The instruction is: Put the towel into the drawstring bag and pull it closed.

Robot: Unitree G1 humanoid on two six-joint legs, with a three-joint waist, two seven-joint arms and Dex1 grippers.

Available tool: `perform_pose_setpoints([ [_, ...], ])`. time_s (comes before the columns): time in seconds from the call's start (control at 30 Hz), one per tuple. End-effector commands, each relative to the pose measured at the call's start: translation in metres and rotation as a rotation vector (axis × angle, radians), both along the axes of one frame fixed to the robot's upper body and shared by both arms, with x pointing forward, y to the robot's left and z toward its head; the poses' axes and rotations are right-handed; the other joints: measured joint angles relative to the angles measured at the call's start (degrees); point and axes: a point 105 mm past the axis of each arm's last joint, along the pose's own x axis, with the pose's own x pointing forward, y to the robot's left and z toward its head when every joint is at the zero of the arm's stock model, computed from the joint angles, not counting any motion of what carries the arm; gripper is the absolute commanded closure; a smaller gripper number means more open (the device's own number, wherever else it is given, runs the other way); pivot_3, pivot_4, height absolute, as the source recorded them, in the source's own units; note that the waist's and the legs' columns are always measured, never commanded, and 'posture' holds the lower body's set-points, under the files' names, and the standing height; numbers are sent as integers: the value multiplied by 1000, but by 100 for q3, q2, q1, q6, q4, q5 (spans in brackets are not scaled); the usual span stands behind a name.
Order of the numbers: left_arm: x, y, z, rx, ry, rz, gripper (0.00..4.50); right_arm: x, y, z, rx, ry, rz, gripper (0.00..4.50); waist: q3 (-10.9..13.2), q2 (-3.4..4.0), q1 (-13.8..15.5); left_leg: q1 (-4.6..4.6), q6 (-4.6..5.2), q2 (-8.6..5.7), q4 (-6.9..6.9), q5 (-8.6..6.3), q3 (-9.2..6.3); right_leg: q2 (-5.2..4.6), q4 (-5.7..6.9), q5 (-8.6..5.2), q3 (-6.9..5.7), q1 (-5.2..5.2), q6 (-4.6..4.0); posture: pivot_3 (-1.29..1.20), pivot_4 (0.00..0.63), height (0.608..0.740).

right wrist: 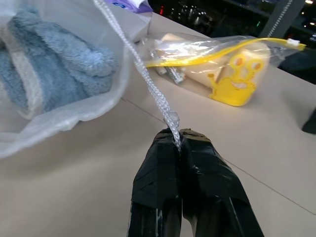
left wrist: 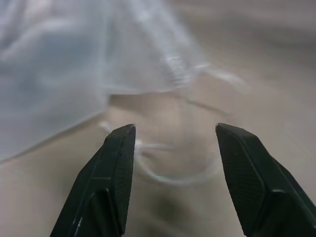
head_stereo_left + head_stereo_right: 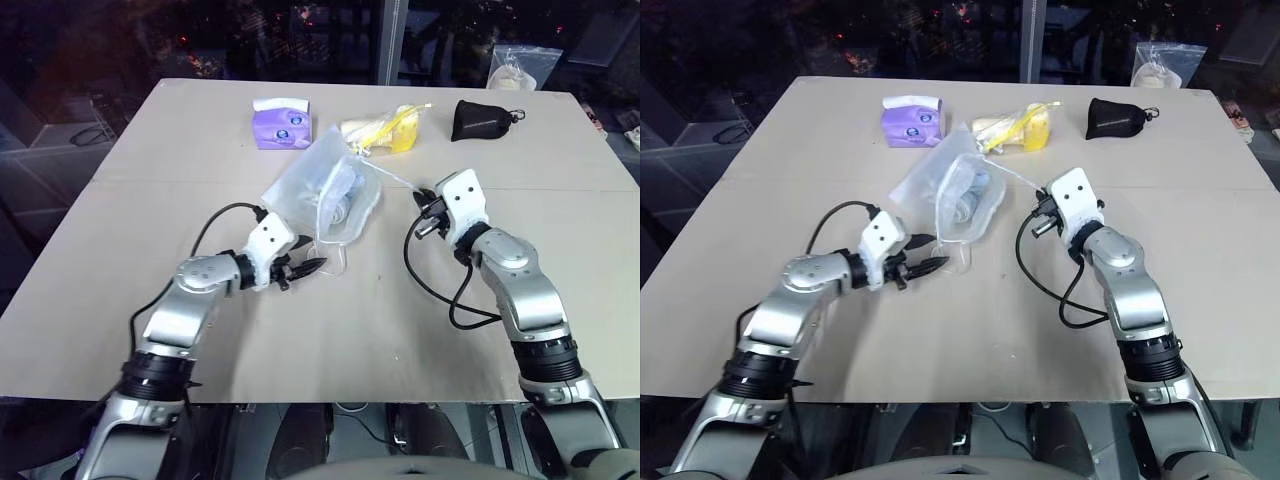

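Drawstring bag (image 3: 322, 190): white semi-sheer mesh, lying on the bench (image 3: 120, 260) near its centre, mouth toward 6 o'clock.

Towel (image 1: 47, 74): light blue terry bundle, inside the bag.

Cord (image 1: 143, 74): white braided drawstring, running taut from the bag toward 3 o'clock; a second cord (image 2: 168, 168) loops loose on the bench at the bag's mouth.

Right tool (image 1: 178, 140): fingers pressed together, pinching the taut cord's knotted end.

Left tool (image 2: 173, 148): fingers parted, gripping nothing, low over the loose loop, at 7 o'clock from the bag.

Purple packet (image 3: 281, 124), yellow zip bag (image 3: 385, 131), black pouch (image 3: 482, 119): along the far edge, from 11 to 1 o'clock.
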Motion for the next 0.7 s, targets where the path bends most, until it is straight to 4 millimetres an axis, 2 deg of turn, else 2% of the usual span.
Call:
perform_pose_setpoints([
  [0.03,11,-2,7,-3,-117,74,3661,-3,-3,27,32,-93,-10,4500,0,0,-16,0,0,1,-2,0,-2,1,1,0,-3,-1,0,0,150,740],
  [0.07,16,3,14,-23,-166,129,4193,-3,-3,31,43,-108,-15,4500,0,0,-25,-1,0,2,-3,0,-2,1,3,0,-3,-2,0,0,150,740],
  [0.1,21,9,24,-47,-229,186,4474,-3,-5,35,57,-128,-22,4500,0,0,-32,-2,0,3,-4,0,-2,2,4,0,-3,-5,0,0,150,740],
  [0.2,32,36,71,-128,-451,353,4474,-4,-10,62,146,-219,-47,4500,1,-1,-33,-3,0,7,-12,0,-8,2,4,0,-3,-10,0,0,150,740],
  [0.33,41,84,165,-177,-769,536,4474,-7,-31,133,254,-410,-96,4500,3,-1,-20,-4,0,5,-11,0,-14,0,16,1,-7,-13,1,0,150,740],
  [0.43,48,98,219,-201,-890,582,4474,-11,-41,175,269,-512,-109,4500,1,-3,9,-6,-1,-1,-4,0,-13,-5,9,2,-14,-7,2,0,150,740],
  [0.53,54,105,250,-200,-937,608,4474,-14,-54,205,286,-582,-144,4500,-2,-3,9,-4,0,-4,-7,-1,-10,-13,-11,2,-20,7,3,0,150,740],
  [0.6,58,113,263,-203,-943,647,4474,-18,-67,224,326,-632,-198,4500,-1,-3,-6,-8,0,-5,-15,-1,-7,-14,-28,2,-23,7,4,0,150,740],
  [0.7,65,138,259,-279,-863,764,4474,-26,-99,242,419,-694,-345,4500,-1,-2,-14,-13,0,-3,-30,-1,-2,-13,-37,2,-24,0,4,0,150,740],
])
